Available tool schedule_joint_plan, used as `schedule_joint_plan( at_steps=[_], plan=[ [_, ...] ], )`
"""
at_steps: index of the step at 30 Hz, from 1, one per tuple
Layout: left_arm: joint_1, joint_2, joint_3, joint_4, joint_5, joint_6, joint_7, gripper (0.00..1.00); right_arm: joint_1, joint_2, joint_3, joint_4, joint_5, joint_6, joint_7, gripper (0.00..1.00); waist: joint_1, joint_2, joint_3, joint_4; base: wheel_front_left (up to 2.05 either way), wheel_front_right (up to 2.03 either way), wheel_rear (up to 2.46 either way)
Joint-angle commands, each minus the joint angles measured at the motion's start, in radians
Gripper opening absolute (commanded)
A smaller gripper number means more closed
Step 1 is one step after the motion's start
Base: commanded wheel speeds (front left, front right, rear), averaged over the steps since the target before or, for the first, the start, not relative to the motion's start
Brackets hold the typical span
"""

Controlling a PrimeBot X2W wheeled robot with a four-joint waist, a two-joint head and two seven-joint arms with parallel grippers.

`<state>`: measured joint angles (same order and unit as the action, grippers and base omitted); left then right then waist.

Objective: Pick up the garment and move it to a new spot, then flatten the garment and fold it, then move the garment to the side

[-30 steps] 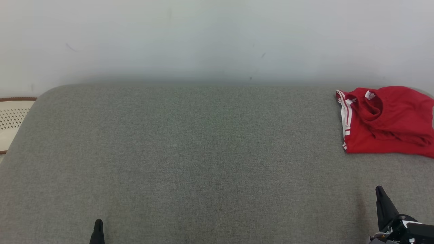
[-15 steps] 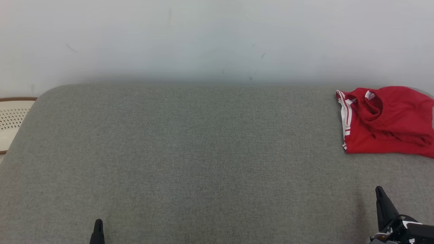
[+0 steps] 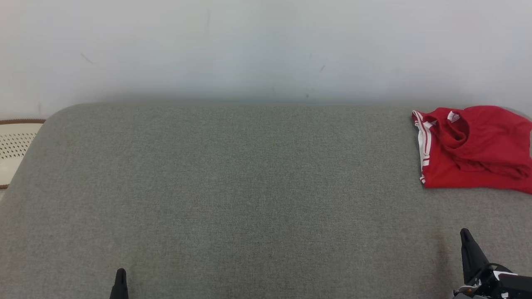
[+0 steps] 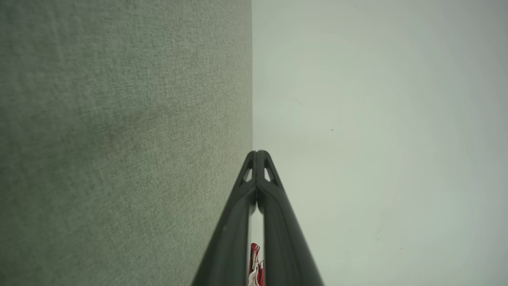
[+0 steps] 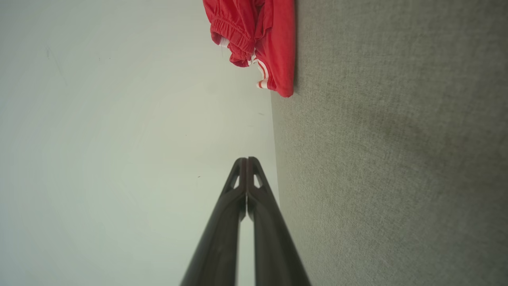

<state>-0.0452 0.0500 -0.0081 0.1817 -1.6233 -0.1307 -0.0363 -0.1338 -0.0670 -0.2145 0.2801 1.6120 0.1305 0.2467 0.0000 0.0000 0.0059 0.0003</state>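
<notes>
The garment [image 3: 474, 147] is a red piece with white side stripes, lying loosely folded at the far right of the grey fabric surface [image 3: 249, 187], partly cut off by the head view's right edge. In the right wrist view the garment [image 5: 258, 35] lies well ahead of the fingers. A sliver of the garment [image 4: 255, 266] shows between the finger bases in the left wrist view. My left gripper [image 3: 120, 276] sits low at the bottom left, shut and empty. My right gripper [image 3: 465, 234] sits at the bottom right, shut, well short of the garment. Both left gripper [image 4: 258, 153] and right gripper [image 5: 247, 159] have fingertips touching.
A pale grey wall [image 3: 266, 45] rises behind the surface. A cream perforated object with a brown rim [image 3: 14, 145] stands off the surface's left end. The surface's rounded far left corner [image 3: 62, 112] curves down towards it.
</notes>
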Motion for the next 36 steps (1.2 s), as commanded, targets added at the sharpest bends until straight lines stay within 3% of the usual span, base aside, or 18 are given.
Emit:
schedule_joint_plan(
  at_steps=[1, 36],
  plan=[
    [-0.007, -0.001, 0.004, 0.001, -0.002, -0.005, 0.0, 0.0, -0.004, 0.003, -0.002, 0.001, -0.002, 0.0, 0.005, 0.0, 0.0, 0.0, 0.0, 0.0, 0.0, 0.0, 0.0],
    [-0.007, -0.002, 0.005, 0.001, -0.001, -0.005, 0.001, 0.0, -0.006, 0.009, -0.012, 0.002, -0.012, 0.0, 0.011, 0.0, 0.0, 0.0, 0.0, 0.0, 0.0, 0.0, 0.0]
  ],
)
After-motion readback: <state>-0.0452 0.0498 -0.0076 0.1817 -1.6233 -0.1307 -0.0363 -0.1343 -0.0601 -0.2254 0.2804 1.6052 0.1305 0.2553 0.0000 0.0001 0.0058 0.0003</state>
